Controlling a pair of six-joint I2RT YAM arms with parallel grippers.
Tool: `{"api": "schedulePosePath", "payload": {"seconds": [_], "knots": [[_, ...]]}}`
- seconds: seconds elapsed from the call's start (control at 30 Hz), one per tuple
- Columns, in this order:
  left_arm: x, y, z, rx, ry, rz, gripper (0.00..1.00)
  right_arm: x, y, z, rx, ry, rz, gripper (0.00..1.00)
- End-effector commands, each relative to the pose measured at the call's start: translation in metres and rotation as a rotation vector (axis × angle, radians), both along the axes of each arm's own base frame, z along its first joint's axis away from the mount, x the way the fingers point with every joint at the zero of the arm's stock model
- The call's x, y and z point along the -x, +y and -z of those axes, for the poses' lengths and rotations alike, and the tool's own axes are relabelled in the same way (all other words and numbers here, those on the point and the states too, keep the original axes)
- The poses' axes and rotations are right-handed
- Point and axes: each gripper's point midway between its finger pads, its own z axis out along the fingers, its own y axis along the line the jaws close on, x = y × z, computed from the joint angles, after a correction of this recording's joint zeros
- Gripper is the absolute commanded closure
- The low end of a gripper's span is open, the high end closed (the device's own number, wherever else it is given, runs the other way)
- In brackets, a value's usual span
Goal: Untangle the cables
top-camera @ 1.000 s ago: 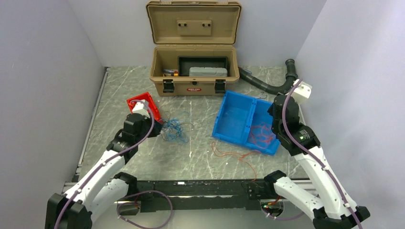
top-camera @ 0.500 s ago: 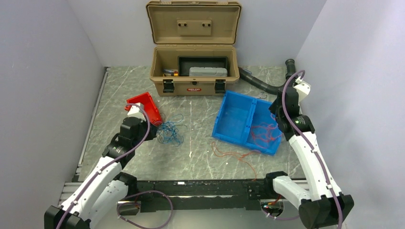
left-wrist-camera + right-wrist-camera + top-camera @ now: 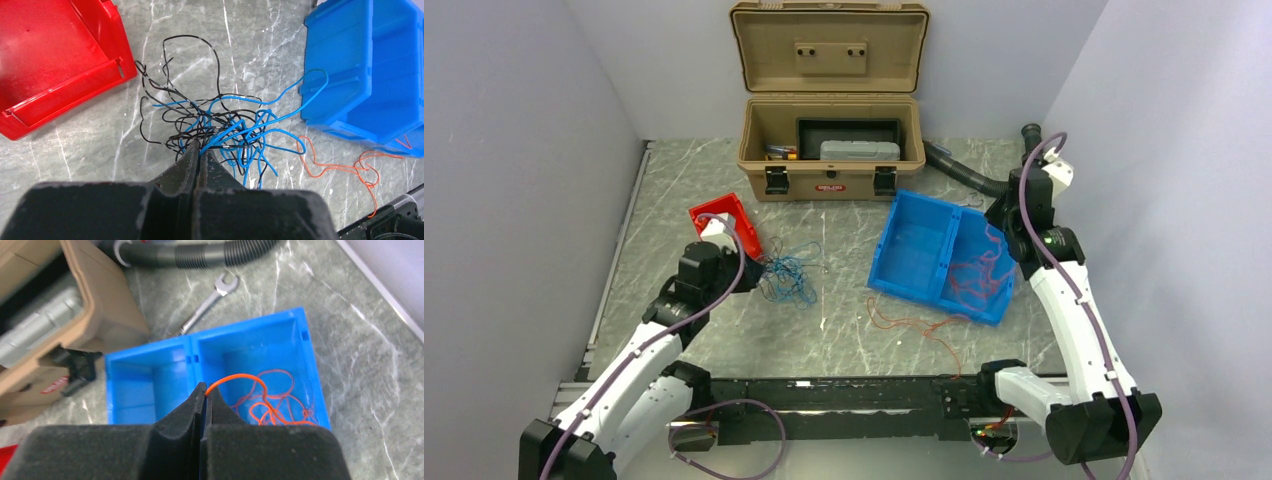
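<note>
A tangle of thin blue and black cables lies on the marble table next to the red bin; it also shows in the top view. My left gripper is shut on strands at the tangle's near edge; in the top view the left gripper sits just left of the tangle. My right gripper is shut on one orange cable and holds it above the blue bin's right compartment, where several orange cables lie. Another orange cable lies loose on the table in front of the blue bin.
The two-compartment blue bin sits right of centre. An open tan toolbox stands at the back. A black corrugated hose and a wrench lie behind the blue bin. The red bin is at the left.
My right gripper has come down a little with the orange cable. My left gripper tugged the tangle slightly left, then eased right; the red bin stayed flat.
</note>
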Motion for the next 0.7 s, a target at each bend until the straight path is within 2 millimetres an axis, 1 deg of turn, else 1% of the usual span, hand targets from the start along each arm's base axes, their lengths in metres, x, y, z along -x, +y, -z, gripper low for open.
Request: {"api": "schedulePosePath", "payload": {"seconds": [0.0, 0.13, 0.2, 0.23, 0.33, 0.4, 0.57, 0.6, 0.63, 0.67], "knots": [[-0.007, -0.011, -0.016, 0.034, -0.067, 0.051, 1.0, -0.009, -0.002, -0.061, -0.006, -0.132, 0.015, 1.0], [-0.009, -0.012, -0.017, 0.03, -0.071, 0.057, 1.0, -0.012, 0.01, -0.081, -0.043, -0.166, -0.022, 1.0], [-0.01, -0.013, -0.019, 0.033, -0.074, 0.062, 1.0, -0.015, 0.019, -0.085, -0.079, -0.178, -0.048, 1.0], [-0.01, -0.014, -0.019, 0.034, -0.074, 0.065, 1.0, -0.016, 0.023, -0.084, -0.1, -0.179, -0.056, 1.0], [-0.011, -0.016, -0.021, 0.035, -0.073, 0.074, 1.0, -0.021, 0.028, -0.067, -0.138, -0.163, -0.055, 1.0], [-0.011, -0.016, -0.021, 0.032, -0.072, 0.078, 1.0, -0.025, 0.024, -0.049, -0.146, -0.133, -0.014, 1.0], [-0.009, -0.013, -0.019, 0.019, -0.074, 0.071, 1.0, -0.032, 0.007, 0.008, -0.202, -0.038, 0.114, 1.0], [-0.008, -0.012, -0.019, 0.019, -0.075, 0.069, 1.0, -0.033, 0.003, 0.017, -0.212, -0.022, 0.141, 0.93], [-0.008, -0.012, -0.018, 0.018, -0.074, 0.068, 1.0, -0.031, -0.002, 0.025, -0.213, 0.002, 0.182, 0.52], [-0.007, -0.011, -0.018, 0.017, -0.075, 0.068, 1.0, -0.029, -0.007, 0.03, -0.208, 0.018, 0.217, 0.23]]}}
